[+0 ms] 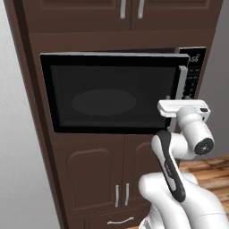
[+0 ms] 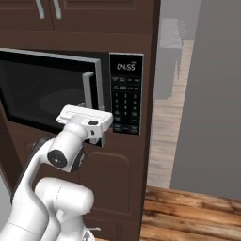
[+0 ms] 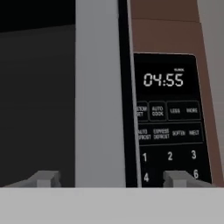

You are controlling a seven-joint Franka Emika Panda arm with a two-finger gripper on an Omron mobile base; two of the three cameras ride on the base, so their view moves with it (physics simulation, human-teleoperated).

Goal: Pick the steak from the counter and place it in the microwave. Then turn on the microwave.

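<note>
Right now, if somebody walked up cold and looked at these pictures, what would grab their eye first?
Probably the wide black microwave built into the dark brown cabinetry, its glass door hanging slightly ajar. Next, the white arm reaching up to it, its open end effector straddling the door's grey edge. Then the lit clock display reading 04:55 on the keypad to the door's right.

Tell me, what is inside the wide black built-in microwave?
Through the microwave's dark glass door a round turntable shows faintly. Whether any food lies on it cannot be told.
</note>
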